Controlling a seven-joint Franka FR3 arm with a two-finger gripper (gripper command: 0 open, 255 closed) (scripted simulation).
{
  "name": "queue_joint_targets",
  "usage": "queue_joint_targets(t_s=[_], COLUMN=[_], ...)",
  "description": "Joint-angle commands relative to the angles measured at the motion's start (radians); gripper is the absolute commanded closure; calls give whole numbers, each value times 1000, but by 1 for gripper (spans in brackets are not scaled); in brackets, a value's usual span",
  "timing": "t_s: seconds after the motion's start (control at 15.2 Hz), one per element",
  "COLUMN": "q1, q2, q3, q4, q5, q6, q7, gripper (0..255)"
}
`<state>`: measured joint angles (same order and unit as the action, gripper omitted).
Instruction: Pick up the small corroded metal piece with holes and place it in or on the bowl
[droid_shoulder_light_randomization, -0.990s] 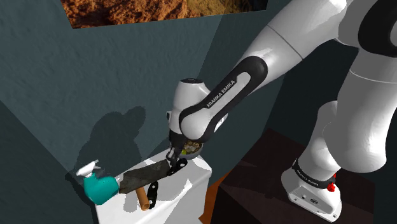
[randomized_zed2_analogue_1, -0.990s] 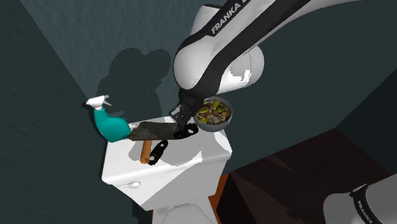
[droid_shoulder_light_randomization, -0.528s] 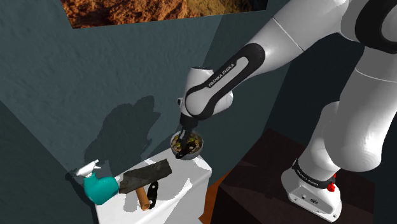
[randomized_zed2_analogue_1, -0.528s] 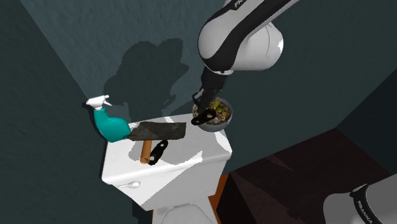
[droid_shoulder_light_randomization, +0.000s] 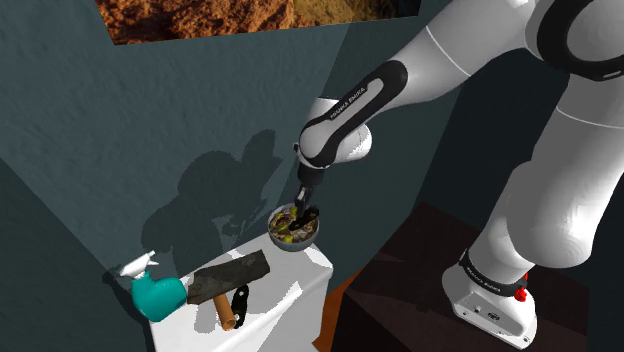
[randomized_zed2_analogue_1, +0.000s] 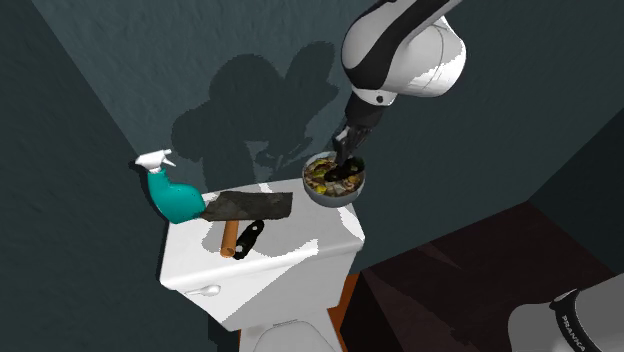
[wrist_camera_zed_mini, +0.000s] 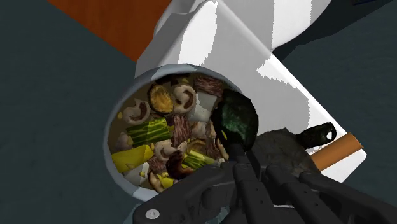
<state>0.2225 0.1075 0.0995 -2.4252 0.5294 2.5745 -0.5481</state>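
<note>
Corroded metal piece (wrist_camera_zed_mini: 234, 121), clasped between the narrowed fingers of the gripper (wrist_camera_zed_mini: 236, 158), is shown held just over the food-filled bowl (randomized_zed2_analogue_1: 335, 197). Lifting is judged done; only release is left. On the white tank lid (droid_shoulder_light_randomization: 285, 292), from left, lie a teal spray bottle (droid_shoulder_light_randomization: 157, 293), a hammer (droid_shoulder_light_randomization: 228, 275) and a black bracket (droid_shoulder_light_randomization: 239, 299), all unmoved. Since the earlier frame the piece has been carried rightward, from beside the hammer's head to the bowl.
</note>
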Motion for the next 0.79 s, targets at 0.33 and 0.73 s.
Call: queue_joint_targets(t_s=[0.33,0.73], q1=[-6,-13], q2=[92,163], q3=[11,28], q4=[6,16], q5=[54,100], q6=[75,133], q7=[-67,-119], gripper=[255,255])
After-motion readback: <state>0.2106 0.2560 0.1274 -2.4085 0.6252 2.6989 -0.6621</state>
